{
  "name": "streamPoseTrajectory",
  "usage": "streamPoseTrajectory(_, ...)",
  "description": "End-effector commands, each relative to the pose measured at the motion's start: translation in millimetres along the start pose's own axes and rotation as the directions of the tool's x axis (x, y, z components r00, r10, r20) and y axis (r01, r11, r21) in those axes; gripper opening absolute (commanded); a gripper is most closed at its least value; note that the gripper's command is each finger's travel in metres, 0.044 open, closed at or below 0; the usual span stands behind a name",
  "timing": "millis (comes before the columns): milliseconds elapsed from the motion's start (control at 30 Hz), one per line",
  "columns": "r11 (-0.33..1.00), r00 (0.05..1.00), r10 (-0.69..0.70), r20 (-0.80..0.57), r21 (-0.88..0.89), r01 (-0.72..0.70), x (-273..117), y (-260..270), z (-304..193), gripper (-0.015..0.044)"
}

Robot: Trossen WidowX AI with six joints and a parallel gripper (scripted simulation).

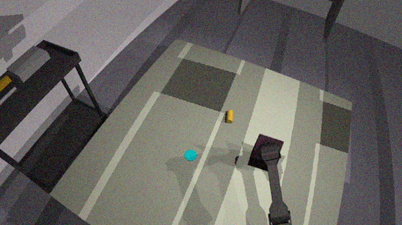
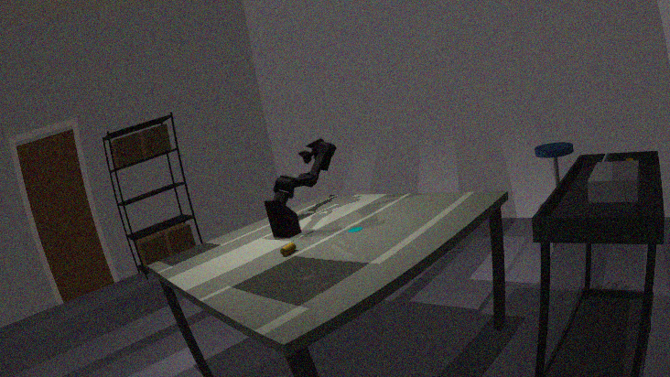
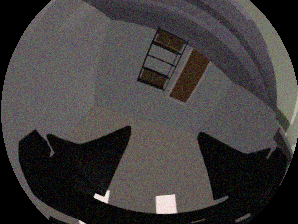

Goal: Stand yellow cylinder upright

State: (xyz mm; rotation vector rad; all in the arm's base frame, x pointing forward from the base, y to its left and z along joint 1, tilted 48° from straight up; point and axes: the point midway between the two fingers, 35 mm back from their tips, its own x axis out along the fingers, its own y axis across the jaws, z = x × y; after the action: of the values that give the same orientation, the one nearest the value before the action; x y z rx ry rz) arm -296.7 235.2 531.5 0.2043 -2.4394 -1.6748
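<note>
the small yellow tall cylinder (image 1: 229, 116) (image 2: 287, 249) lies on its side on the striped table top, near the flat, round cyan circle (image 1: 190, 155) (image 2: 355, 229) but outside it. from here, the cyan disc shows flush with the table, with no cylinder standing on it.
</note>
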Motion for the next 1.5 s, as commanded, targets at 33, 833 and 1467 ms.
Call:
streamPoseTrajectory(33, 0.999, 1.0, 0.013, 0.007, -0.031, -0.013, -1, 3, -3, 0.0348)
streamPoseTrajectory(833, 0.605, 0.836, 0.484, -0.26, -0.591, -0.534, -90, 91, -305, 0.0309)
streamPoseTrajectory(1467, 0.059, 0.443, 0.447, -0.777, -0.469, -0.881, -228, -9, -567, 0.0309)
